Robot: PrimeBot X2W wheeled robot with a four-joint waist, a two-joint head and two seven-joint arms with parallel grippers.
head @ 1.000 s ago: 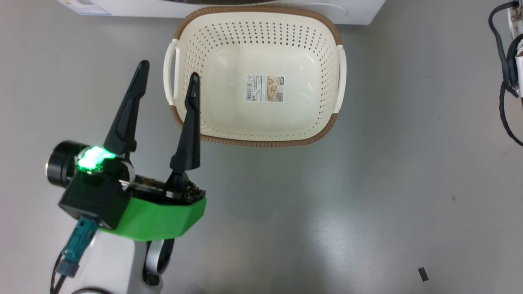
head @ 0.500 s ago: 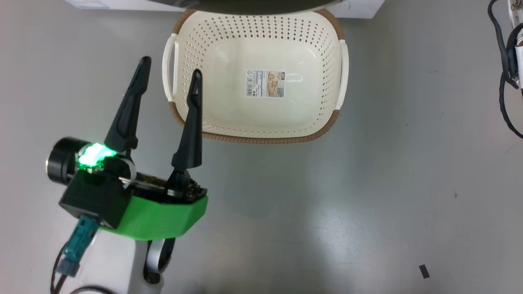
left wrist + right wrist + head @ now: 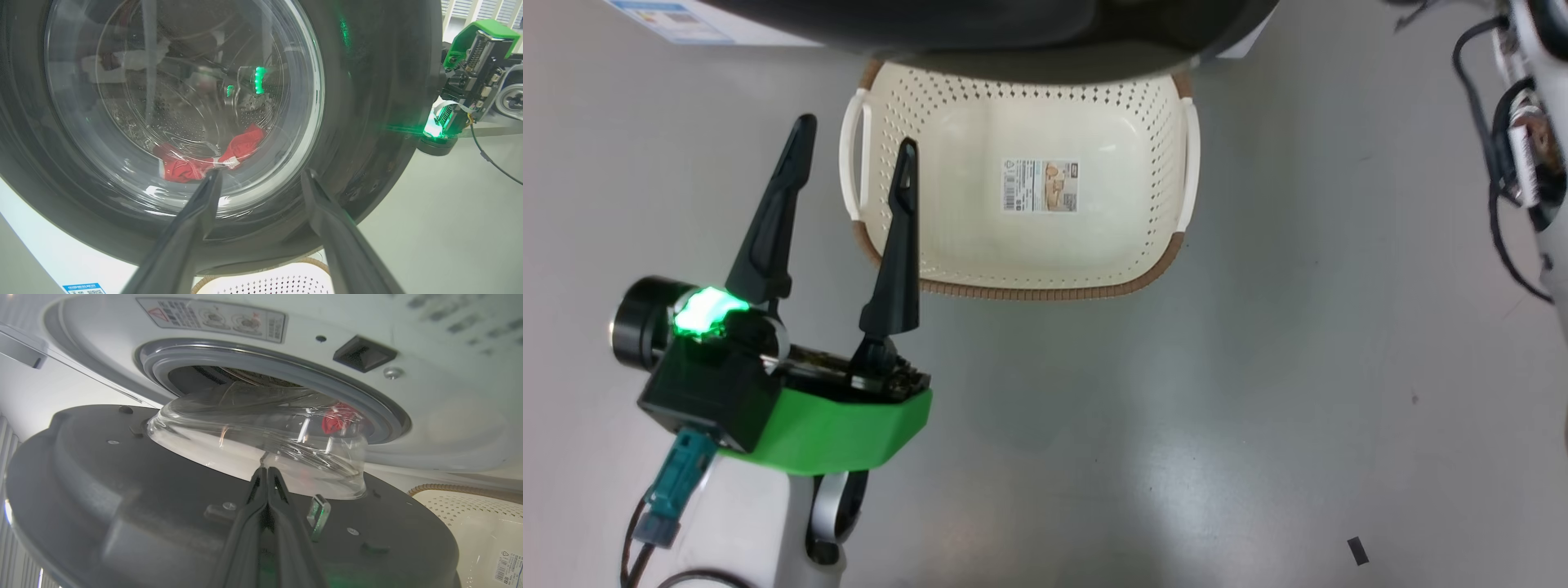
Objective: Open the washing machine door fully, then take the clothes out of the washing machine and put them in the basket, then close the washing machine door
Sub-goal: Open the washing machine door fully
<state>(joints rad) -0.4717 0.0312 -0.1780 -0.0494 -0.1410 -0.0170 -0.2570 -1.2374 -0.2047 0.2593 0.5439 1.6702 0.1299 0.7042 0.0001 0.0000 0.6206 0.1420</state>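
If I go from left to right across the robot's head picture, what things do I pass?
Left tool, cream basket, small black floor mark, pale arm with black cables.

On the floor of the small cream-white perforated plastic basket (image 3: 1143,147): white rectangular paper label (image 3: 1040,186) with barcode, small triangle mark and brownish product picture, wording too small to read. On the front of the big white boxy washing machine (image 3: 449,416): pale warning sticker (image 3: 212,319) with red triangle sign and pictograms, lettering illegible. Low on the same front: small blue sticker (image 3: 83,289) with square code, characters unreadable
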